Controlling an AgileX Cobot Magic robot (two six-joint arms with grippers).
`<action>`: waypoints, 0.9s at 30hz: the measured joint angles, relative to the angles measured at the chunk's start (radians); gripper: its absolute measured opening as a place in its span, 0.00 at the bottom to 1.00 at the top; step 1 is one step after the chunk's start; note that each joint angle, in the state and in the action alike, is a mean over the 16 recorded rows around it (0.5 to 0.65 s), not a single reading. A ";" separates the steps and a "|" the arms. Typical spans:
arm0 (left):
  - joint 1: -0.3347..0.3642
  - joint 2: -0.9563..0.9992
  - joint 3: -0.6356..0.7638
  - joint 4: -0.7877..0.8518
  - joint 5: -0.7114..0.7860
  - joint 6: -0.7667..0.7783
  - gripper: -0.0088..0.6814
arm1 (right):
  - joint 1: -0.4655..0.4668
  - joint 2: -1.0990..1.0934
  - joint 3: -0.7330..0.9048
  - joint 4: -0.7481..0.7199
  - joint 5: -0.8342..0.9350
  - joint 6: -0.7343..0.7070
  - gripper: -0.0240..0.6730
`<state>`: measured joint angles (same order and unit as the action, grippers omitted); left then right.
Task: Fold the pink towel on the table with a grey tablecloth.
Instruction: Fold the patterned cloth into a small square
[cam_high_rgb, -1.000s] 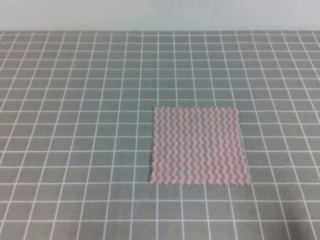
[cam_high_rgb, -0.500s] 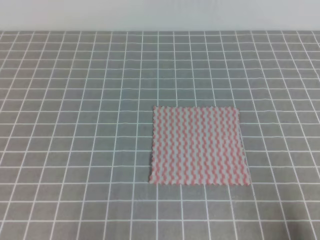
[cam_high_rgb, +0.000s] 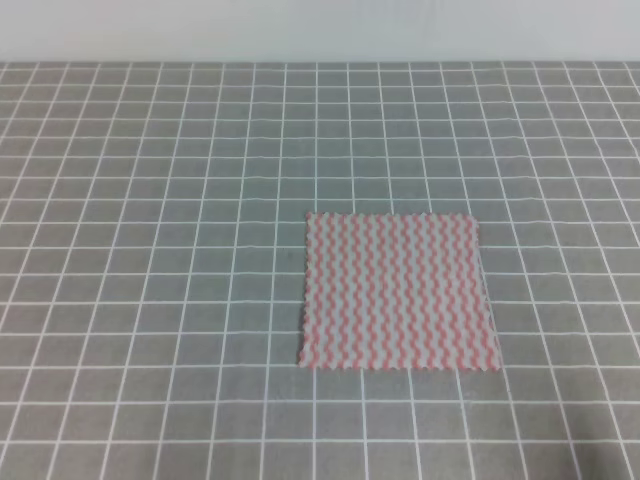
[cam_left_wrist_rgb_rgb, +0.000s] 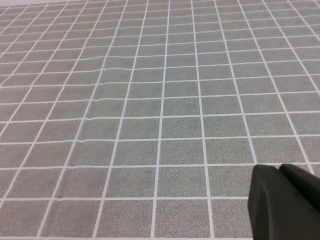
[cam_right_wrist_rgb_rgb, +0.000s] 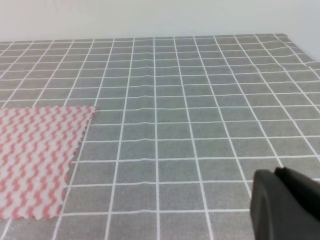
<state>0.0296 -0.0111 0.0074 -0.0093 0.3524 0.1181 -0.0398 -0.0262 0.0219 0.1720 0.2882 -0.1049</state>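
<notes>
Pink towel (cam_high_rgb: 397, 291) lies flat, unfolded, right of centre on the grey worktop (cam_high_rgb: 150, 250), nearer its front edge. Right fingers (cam_right_wrist_rgb_rgb: 285, 202) nearer, towel off to their left; left fingers (cam_left_wrist_rgb_rgb: 282, 200) see only bare cloth. Fingers' opening: cannot tell, nothing visibly held.

One pink towel (cam_high_rgb: 397, 291) lies in view, a single flat layer with zigzag stripes; the right wrist view shows two corners of that same towel, not a second one. There is one bench (cam_high_rgb: 150, 250), covered by one grey tablecloth printed with white grid lines. Two grippers appear, one per wrist view: the left gripper (cam_left_wrist_rgb_rgb: 285, 202) and the right gripper (cam_right_wrist_rgb_rgb: 285, 202), each showing only one dark part at the lower right edge.
</notes>
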 joint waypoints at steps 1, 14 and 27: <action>0.000 0.002 -0.001 0.000 0.001 0.000 0.01 | 0.000 -0.002 0.002 0.000 -0.001 0.000 0.01; 0.000 0.000 0.001 0.000 0.001 0.000 0.01 | 0.000 -0.007 0.004 -0.023 -0.006 -0.001 0.01; 0.000 -0.002 0.001 0.000 0.000 0.000 0.01 | 0.000 0.002 -0.002 -0.008 -0.007 -0.001 0.01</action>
<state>0.0296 -0.0134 0.0089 -0.0094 0.3522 0.1181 -0.0398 -0.0241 0.0200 0.1636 0.2811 -0.1064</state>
